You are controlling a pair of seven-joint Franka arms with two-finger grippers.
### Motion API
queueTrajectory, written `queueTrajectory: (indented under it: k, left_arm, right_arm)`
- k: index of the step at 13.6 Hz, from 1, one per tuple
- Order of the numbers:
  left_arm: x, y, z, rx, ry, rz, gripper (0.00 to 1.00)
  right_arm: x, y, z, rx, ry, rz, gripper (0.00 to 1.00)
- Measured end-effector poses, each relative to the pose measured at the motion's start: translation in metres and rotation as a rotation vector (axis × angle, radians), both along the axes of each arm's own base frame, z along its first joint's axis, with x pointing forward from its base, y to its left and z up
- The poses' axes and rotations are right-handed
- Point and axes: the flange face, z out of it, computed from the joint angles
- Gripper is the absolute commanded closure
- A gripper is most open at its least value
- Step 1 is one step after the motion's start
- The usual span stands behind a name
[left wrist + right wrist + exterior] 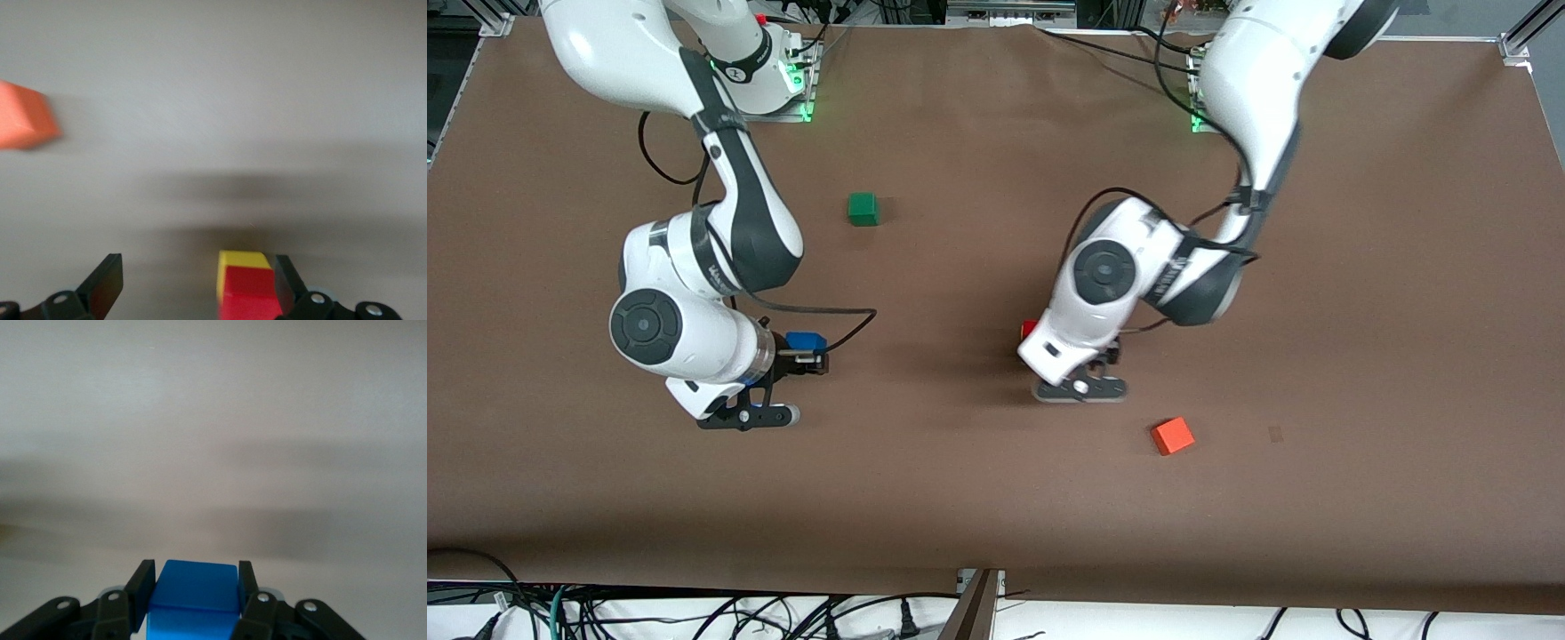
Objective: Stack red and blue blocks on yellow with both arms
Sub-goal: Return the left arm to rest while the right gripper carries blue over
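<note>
The red block (248, 297) stands on the yellow block (243, 259). My left gripper (198, 287) is open above this stack, and the red block is below the fingers. In the front view only an edge of the red block (1029, 329) shows past the left arm's wrist, and the yellow block is hidden. My right gripper (193, 587) is shut on the blue block (193, 597), which also shows in the front view (806, 341), well above the table toward the right arm's end.
A green cube (863, 209) sits farther from the front camera, between the arms. A lighter orange-red cube (1172, 436) lies nearer the front camera than the left arm's hand; it also shows in the left wrist view (23, 123).
</note>
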Motion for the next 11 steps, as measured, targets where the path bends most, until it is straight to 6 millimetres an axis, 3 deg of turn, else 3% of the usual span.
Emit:
queueTrajectory:
  k: [2,5,9,11]
  left_arm:
    - [0.026,0.057,0.059,-0.010,-0.037,0.081,0.00]
    - [0.041,0.134,0.135,-0.016,-0.091,0.181,0.00]
    - [0.015,0.229,0.212,0.059,-0.005,0.135,0.00]
    - [0.007,0.285,0.233,0.077,0.025,0.096,0.00]
  right_arm:
    - [-0.008,0.031,0.025,0.015,-0.002,-0.059,0.64]
    - [-0.036,0.107,0.032,0.024,-0.014,-0.150,0.64]
    - [-0.086,0.227,0.009,0.086,-0.088,-0.298,0.64]
    - [-0.112,0.275,-0.012,0.115,-0.111,-0.360,0.64]
